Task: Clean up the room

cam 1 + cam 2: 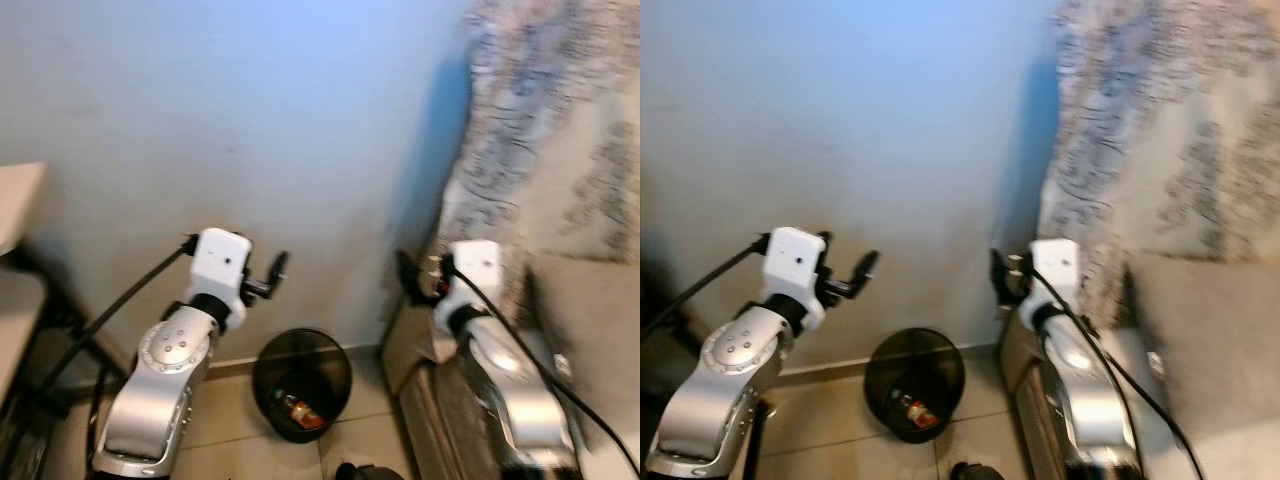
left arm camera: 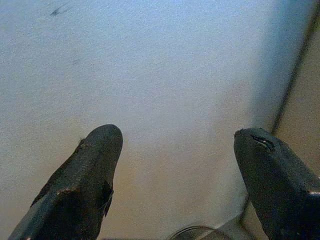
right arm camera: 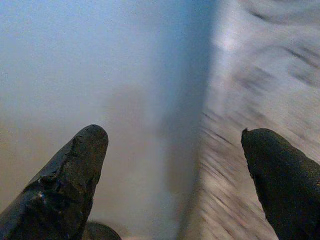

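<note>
both silver arms reach forward, left gripper (image 2: 172, 165) and right gripper (image 3: 175, 170) spread wide, holding nothing. small round black mesh wastebasket (image 1: 302, 385) sits on the floor by the wall, holding scraps; probably light, stiff-rimmed, best gripped at the rim.

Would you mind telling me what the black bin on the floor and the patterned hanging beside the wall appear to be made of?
The bin looks like black wire mesh, probably metal: its wall seems see-through, with rubbish showing inside, though blur leaves this uncertain. The patterned hanging looks like soft woven fabric, matte, pale with a grey-blue print; likely a curtain.
</note>
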`<state>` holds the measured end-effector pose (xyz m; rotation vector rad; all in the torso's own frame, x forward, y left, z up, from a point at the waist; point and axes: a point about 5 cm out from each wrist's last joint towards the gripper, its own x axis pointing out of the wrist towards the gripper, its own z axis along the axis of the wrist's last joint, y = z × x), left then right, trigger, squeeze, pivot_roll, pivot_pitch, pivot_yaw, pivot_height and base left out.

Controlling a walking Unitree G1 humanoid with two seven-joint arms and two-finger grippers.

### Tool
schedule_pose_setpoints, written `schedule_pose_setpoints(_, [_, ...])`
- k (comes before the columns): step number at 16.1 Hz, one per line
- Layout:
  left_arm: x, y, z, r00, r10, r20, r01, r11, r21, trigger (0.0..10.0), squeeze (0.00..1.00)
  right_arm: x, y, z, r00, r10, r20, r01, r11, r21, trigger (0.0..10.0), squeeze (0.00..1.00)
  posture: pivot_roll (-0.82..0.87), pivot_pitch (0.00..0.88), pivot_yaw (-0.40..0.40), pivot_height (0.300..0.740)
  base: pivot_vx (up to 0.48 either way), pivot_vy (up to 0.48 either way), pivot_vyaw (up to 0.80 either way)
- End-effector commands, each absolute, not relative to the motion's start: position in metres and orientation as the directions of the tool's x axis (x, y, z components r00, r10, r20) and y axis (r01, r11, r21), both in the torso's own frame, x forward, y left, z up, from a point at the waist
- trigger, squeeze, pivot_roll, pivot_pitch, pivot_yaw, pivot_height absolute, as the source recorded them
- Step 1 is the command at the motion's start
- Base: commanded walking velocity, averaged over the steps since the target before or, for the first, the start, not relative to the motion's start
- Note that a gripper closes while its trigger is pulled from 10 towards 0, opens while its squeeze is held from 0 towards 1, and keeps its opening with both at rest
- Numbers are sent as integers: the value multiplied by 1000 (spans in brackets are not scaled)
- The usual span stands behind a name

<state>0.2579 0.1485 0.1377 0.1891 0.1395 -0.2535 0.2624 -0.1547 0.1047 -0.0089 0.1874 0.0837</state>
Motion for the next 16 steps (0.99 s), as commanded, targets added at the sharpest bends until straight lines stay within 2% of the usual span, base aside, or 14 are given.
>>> schedule_pose_setpoints(1, [258,157,140,971,-182,-156,208,962,175,10000,0,260,-161,108,977,50,-205,-51,999,-1,10000,0,-64,0,10,740,0,0,-756])
schedule_pose_setpoints(4, [257,150,152,963,-252,-98,263,956,126,10000,0,261,-169,122,984,-7,-179,3,1000,-23,10000,0,-44,0,-2,740,0,0,-748])
schedule_pose_setpoints(7, [252,146,146,953,-278,-123,294,945,142,10000,0,258,-168,118,979,24,-201,-35,998,-48,10000,0,-28,0,-11,740,0,0,-667])
schedule_pose_setpoints(10, [251,155,139,959,-243,-150,260,959,112,10000,0,253,-170,115,973,55,-223,-70,996,-61,10000,0,-37,0,-11,740,0,0,-669])
schedule_pose_setpoints(14, [246,163,134,954,-246,-171,271,952,141,10000,0,237,-178,109,964,56,-260,-70,997,-45,10000,0,-45,0,-7,740,0,0,-691])
schedule_pose_setpoints(16, [246,167,135,953,-257,-161,279,951,133,10000,0,225,-176,103,960,47,-276,-61,997,-42,10000,0,-57,0,33,740,0,0,-722])
